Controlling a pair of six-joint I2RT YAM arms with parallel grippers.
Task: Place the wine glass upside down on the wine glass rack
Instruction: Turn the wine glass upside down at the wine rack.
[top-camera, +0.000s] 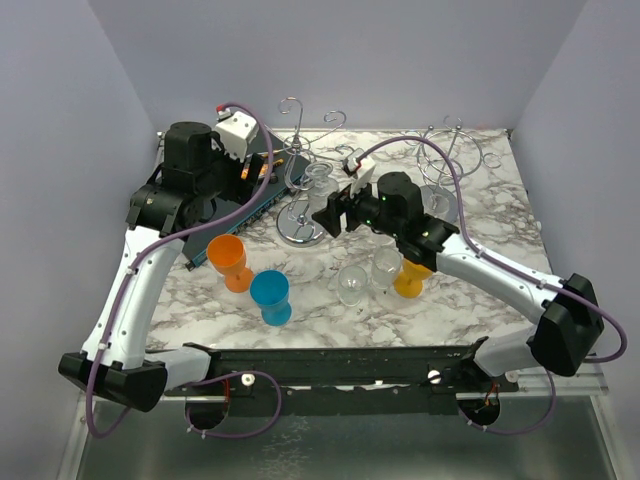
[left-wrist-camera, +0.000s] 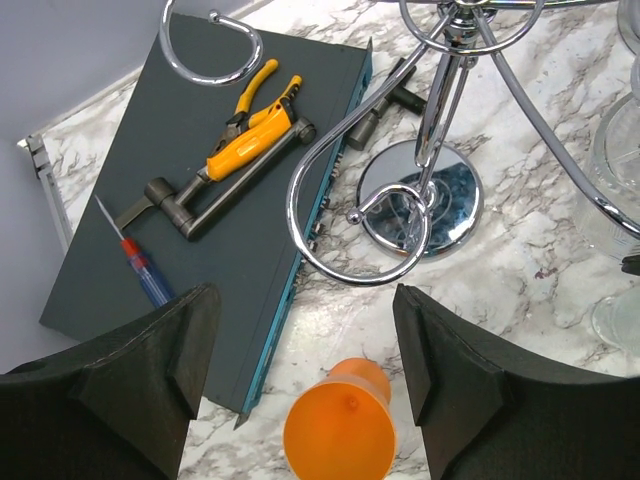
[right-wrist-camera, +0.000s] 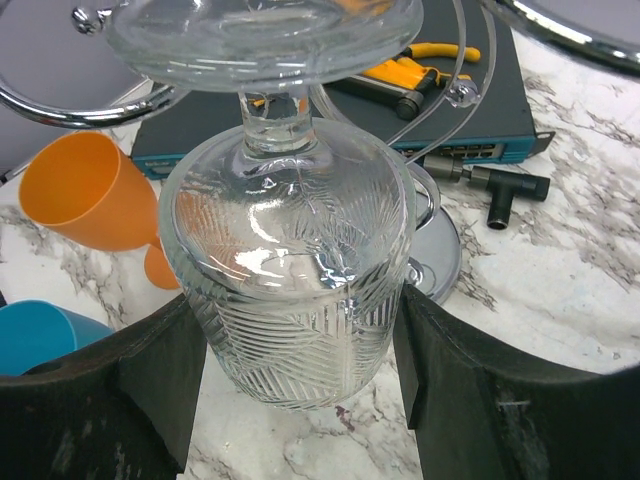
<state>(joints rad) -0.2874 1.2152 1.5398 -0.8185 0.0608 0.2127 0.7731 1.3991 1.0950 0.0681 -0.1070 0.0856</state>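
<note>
Two tools work over a white marble-patterned surface (top-camera: 500, 215).

**Right tool** (right-wrist-camera: 298, 390): clenched across the bowl of the clear cut-pattern wine glass (right-wrist-camera: 290, 270). Its fingers (right-wrist-camera: 150, 400) press one on each flank at the widest part. This hold leaves the stem and foot free to enter the wire.

**Position and axis of the glass:** it hangs inverted beside the chrome wire wine glass rack (left-wrist-camera: 395, 180), clear of the surface. The foot is uppermost and the rim points down. The long axis is close to vertical, with the stem rising out of the bowl to the broad foot. A chrome arm of the rack runs just under the foot on one side. Whether the foot already bears on that wire cannot be told. The inverted carriage is presumably chosen because such a rack holds a glass by its foot, with the stem slotted between wires.

**Left tool** (left-wrist-camera: 305, 335): released, jaws apart with nothing between them. It is poised above the orange plastic cup (left-wrist-camera: 338, 435) and beside the dark flat box (left-wrist-camera: 320, 70), apart from the glass. It is probably held aside to keep the approach free.

**Bystanders:** a blue plastic cup (top-camera: 270, 297), two further clear glasses (top-camera: 352, 283) and a second chrome rack (top-camera: 445, 150).
</note>
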